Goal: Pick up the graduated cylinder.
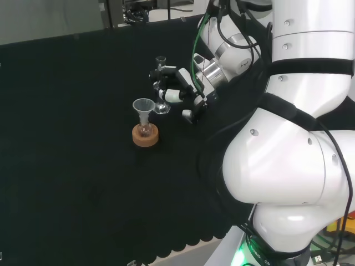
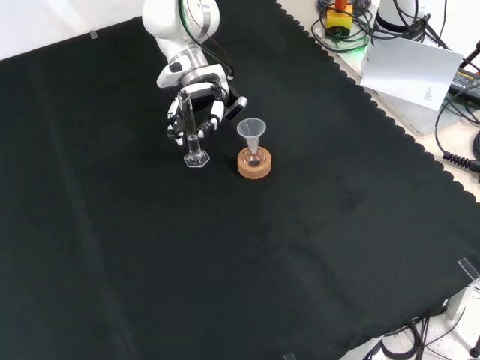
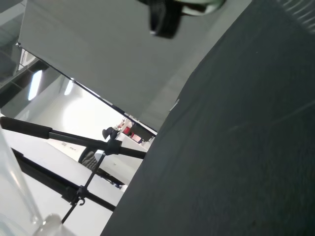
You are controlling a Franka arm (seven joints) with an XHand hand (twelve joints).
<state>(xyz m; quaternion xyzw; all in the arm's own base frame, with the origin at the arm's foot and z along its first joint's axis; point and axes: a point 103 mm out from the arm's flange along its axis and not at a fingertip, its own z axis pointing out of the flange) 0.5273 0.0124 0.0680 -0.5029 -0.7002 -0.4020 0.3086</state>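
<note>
A clear graduated cylinder (image 1: 161, 83) stands upright with its hexagonal foot (image 2: 196, 159) on the black cloth. The hand (image 2: 196, 105) comes in from above in the front view, and its fingers are curled round the cylinder's tube, with fingers (image 1: 171, 95) showing on both sides of it. The thumb (image 1: 188, 113) sticks out to the left in the head view. Whether the foot still touches the cloth I cannot tell. In the wrist view a clear glass wall (image 3: 15, 191) stands very close to the camera.
Just beside the cylinder a small flask with a clear funnel (image 2: 251, 129) in its neck sits on a cork ring (image 2: 254, 165) (image 1: 145, 136). Black cloth (image 2: 225, 262) stretches wide around them. Cables and paper lie beyond the cloth's scalloped edge (image 2: 390, 112).
</note>
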